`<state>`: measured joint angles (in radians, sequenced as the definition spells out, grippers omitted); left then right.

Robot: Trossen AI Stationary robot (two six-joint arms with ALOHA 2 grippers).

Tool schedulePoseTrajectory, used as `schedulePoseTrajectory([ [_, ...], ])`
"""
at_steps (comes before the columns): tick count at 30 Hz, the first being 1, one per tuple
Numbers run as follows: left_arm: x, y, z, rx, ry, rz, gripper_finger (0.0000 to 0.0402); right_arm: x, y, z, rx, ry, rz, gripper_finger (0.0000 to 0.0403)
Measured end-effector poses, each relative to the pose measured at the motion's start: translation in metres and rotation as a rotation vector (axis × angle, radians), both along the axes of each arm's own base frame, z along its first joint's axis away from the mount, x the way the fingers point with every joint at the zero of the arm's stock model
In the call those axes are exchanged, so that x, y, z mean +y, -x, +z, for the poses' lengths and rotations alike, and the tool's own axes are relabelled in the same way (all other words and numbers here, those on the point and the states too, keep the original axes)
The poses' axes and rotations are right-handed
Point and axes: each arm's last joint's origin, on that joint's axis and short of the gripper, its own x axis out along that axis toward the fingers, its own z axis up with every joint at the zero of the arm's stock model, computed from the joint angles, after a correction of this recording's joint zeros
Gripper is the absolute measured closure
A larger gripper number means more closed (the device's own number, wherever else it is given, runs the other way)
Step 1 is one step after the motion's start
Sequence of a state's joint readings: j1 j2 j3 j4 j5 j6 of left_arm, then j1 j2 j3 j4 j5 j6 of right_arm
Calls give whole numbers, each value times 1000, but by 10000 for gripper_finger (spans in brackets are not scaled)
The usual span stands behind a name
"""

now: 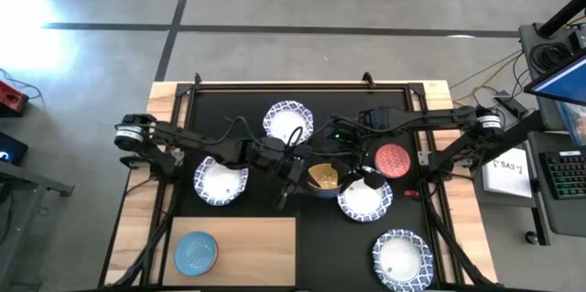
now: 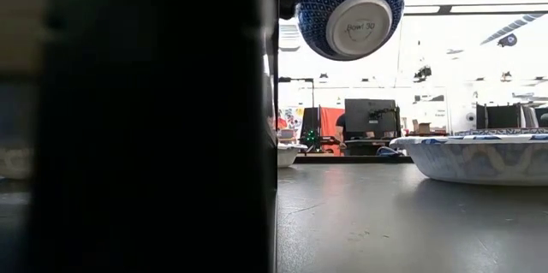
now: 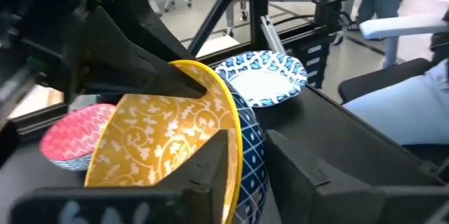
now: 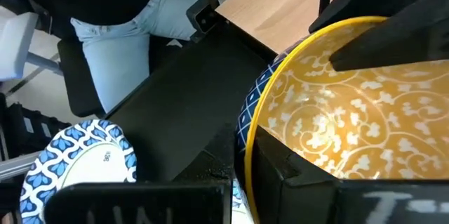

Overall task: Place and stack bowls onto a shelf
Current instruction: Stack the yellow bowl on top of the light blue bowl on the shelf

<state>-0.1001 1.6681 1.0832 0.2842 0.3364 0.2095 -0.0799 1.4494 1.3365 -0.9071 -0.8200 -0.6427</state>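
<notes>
The golden yellow bowl (image 1: 322,178), blue-patterned outside, is held in the air between both grippers above the black mat. In the low view, the golden yellow bowl (image 2: 349,8) hangs high, tipped, with its white foot facing the camera. My left gripper (image 1: 295,175) comes at it from the table's left and my right gripper (image 1: 352,180) from the right. The light blue bowl (image 1: 195,252) sits on the light-wood shelf (image 1: 256,246). The red-pink bowl (image 1: 392,159) rests on the mat behind the right gripper. My left gripper (image 3: 245,147) is shut on the yellow bowl's rim (image 3: 237,136), with one finger (image 3: 210,164) inside the bowl and the other (image 3: 309,175) against the blue outer wall. The bowl is lifted clear and tilted. My right gripper (image 4: 242,147) is shut on the opposite side of the rim (image 4: 254,122), with one finger (image 4: 295,171) inside against the yellow face and the other (image 4: 193,143) outside. The bowl hangs tilted on edge between the two grippers.
Several white bowls with blue rims stand on the mat: one (image 1: 288,120) at the far middle, one (image 1: 220,182) on the left, one (image 1: 363,200) under the right gripper and one (image 1: 401,257) at the near right. A person in jeans (image 4: 133,20) sits beyond the table.
</notes>
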Motion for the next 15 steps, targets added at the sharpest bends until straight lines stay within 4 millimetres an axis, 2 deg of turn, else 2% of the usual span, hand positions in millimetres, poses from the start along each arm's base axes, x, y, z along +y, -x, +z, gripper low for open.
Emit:
schedulePoseTrajectory([
  [5,-2,1,0,14,38,-39,375,1,-1,1,-40,12,26,389],
  [10,-2,1,-1,27,52,-45,379,4,-3,2,-58,17,26,387],
  [15,-2,2,-4,58,62,-44,385,4,-7,5,-19,-20,-56,345],
])
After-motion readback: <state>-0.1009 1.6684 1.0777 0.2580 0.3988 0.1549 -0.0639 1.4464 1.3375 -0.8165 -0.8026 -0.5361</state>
